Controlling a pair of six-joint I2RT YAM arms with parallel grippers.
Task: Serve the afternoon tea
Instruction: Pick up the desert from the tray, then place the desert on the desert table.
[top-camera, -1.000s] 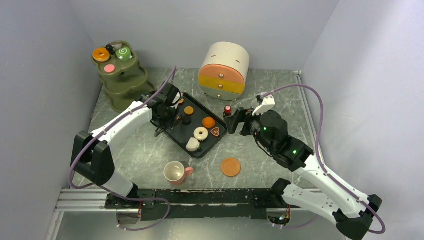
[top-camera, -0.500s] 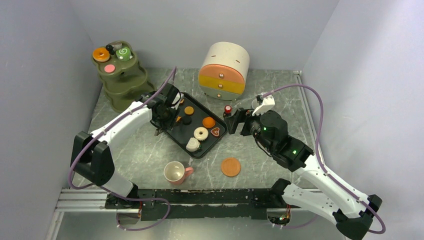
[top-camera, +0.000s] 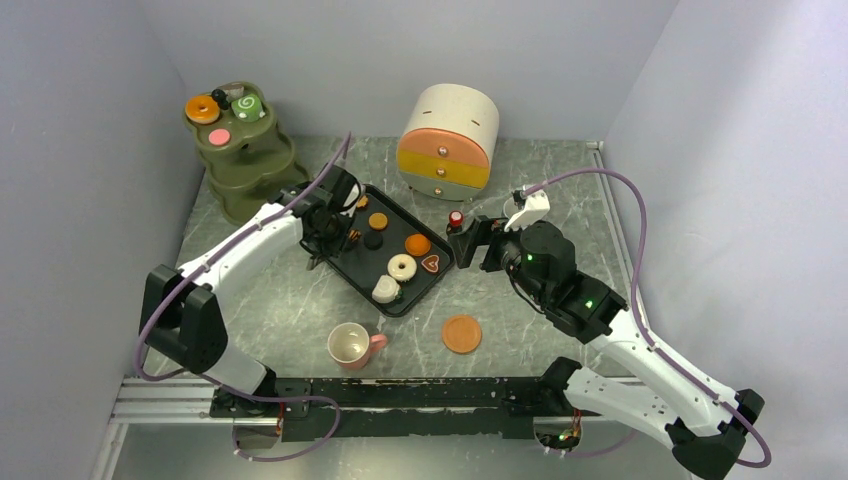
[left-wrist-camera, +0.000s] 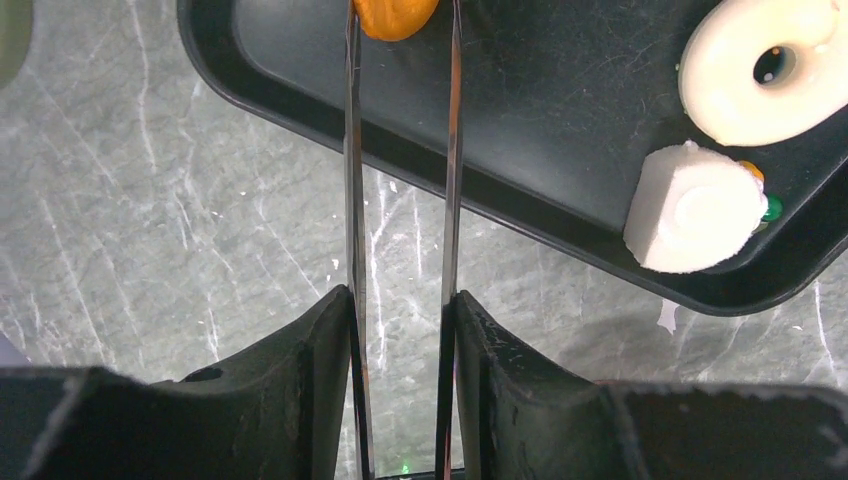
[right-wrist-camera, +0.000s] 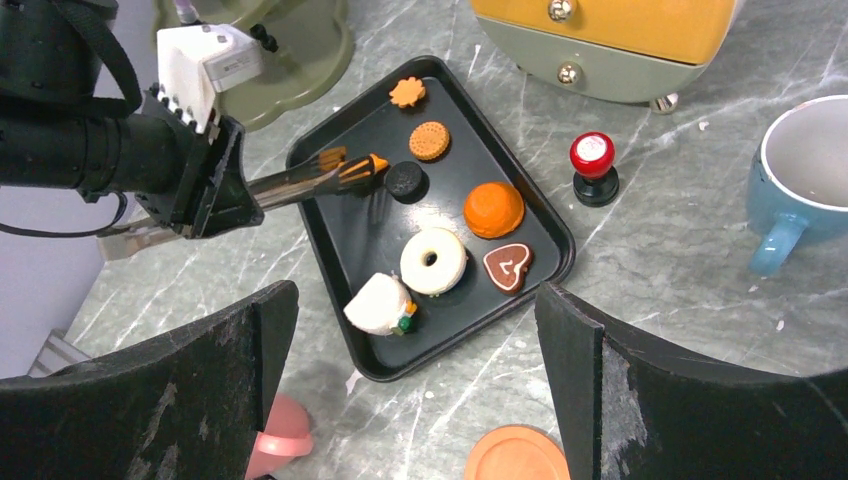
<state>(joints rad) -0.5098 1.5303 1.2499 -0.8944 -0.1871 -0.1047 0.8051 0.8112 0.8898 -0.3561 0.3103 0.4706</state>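
Note:
My left gripper (left-wrist-camera: 400, 295) (top-camera: 322, 228) is shut on a pair of metal tongs (left-wrist-camera: 352, 180). Their tips, around an orange piece (right-wrist-camera: 362, 165), hang over the black tray (right-wrist-camera: 350, 235) beside a black cookie (right-wrist-camera: 405, 180). The tray also holds a white doughnut (right-wrist-camera: 433, 260), a white cake piece (right-wrist-camera: 380, 305), an orange bun (right-wrist-camera: 494, 209), a heart cookie (right-wrist-camera: 508, 265) and two tan cookies. A pink cup (top-camera: 350, 345) and an orange saucer (top-camera: 462, 334) stand in front of the tray. A blue cup (right-wrist-camera: 810, 175) stands to its right. My right gripper (right-wrist-camera: 415, 295) (top-camera: 462, 240) hovers open and empty.
The olive-green tiered stand (top-camera: 245, 165) at back left carries an orange doughnut (top-camera: 202, 108), a green swirl roll (top-camera: 246, 105) and a pink piece. A round drawer chest (top-camera: 448, 142) stands at the back. A red-topped knob (top-camera: 456, 218) stands between it and the tray.
My left gripper has squeezed the tongs narrower and stayed over the tray's left end. The right arm has not moved.

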